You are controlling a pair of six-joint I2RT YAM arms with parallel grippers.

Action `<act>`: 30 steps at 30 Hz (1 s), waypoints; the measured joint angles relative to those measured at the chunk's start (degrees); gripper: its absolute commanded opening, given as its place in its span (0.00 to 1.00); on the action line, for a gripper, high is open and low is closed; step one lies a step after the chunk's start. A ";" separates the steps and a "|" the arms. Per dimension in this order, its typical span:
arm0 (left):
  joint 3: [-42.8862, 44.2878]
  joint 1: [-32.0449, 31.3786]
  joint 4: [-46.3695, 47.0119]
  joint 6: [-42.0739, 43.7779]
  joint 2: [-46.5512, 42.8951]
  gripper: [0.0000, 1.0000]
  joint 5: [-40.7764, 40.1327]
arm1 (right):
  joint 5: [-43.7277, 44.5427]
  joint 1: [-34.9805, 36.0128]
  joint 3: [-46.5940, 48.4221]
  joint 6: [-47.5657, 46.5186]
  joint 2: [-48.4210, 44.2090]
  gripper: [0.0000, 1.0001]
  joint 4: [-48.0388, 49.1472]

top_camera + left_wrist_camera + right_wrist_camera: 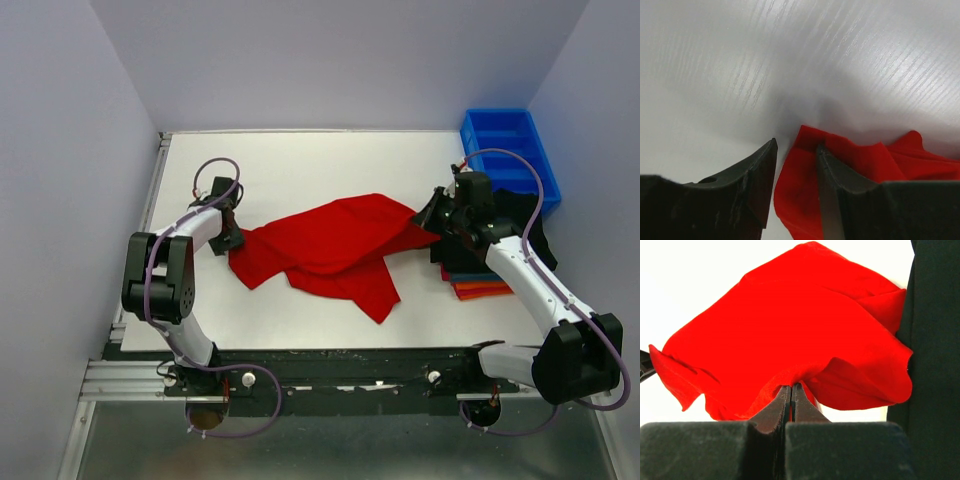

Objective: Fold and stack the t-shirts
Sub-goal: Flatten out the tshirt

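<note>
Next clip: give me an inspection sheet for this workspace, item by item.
Surface: white table, faint wood grain.
Job's things: red t-shirt crumpled at centre; folded stack at right, black on top, orange edges below.
Clutter: blue plastic bin, far right corner.
Grippers: left gripper open over the shirt's left edge; right gripper shut on its right end.
Cables: purple cables looped along both arms.
Surroundings: pale walls on three sides.
</note>
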 measured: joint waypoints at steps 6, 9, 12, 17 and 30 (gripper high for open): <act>1.40 0.02 0.04 0.48 1.73 0.46 -0.28 | -0.22 0.00 0.00 0.35 0.00 0.03 0.02; 1.99 0.00 0.35 0.74 2.38 0.33 -0.22 | -0.22 0.00 0.00 0.37 0.00 0.03 0.00; 2.34 -0.11 0.98 0.87 2.78 0.12 0.04 | -0.24 0.00 0.00 0.37 0.00 0.03 0.00; 2.36 -0.24 3.13 1.22 3.17 0.00 0.81 | -0.26 0.00 0.00 0.37 -0.15 0.03 0.02; -1.20 1.05 -0.50 -0.55 -11.80 0.00 -2.29 | -0.24 0.00 0.00 0.35 -0.52 0.01 0.02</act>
